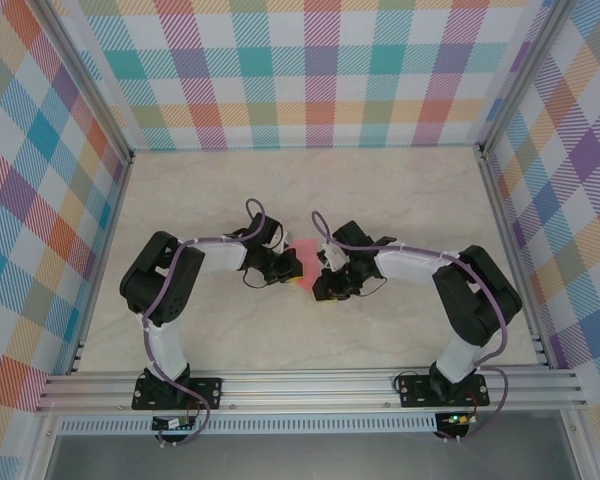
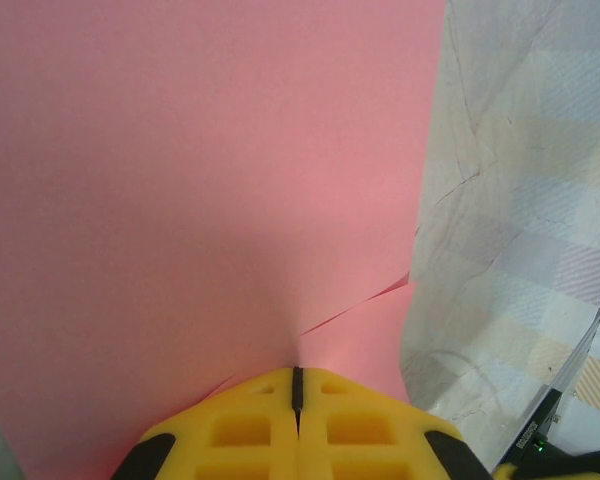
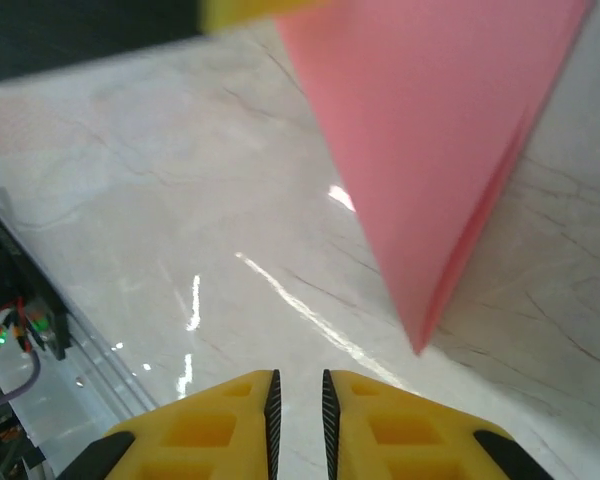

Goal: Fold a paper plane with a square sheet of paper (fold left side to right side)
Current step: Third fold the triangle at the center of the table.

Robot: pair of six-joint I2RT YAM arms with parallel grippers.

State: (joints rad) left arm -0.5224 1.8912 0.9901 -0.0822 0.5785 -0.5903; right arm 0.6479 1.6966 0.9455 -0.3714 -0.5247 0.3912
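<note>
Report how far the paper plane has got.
Done: the paper already shows doubled layers tapering to a point. In hand: the left gripper pinches it above the table; the right gripper hangs nearby, empty. Left: remaining folds; no finished dart visible yet.

Plaid walls [image 1: 320, 70] surround a pale marble table [image 1: 380, 190].

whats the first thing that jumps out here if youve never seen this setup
The folded pink paper is held at the middle of the marble-look table. The left gripper is shut on its edge, while its pointed tip shows ahead of the right gripper, whose yellow fingers stand slightly apart with nothing between. Bright plaid walls surround it all.
</note>
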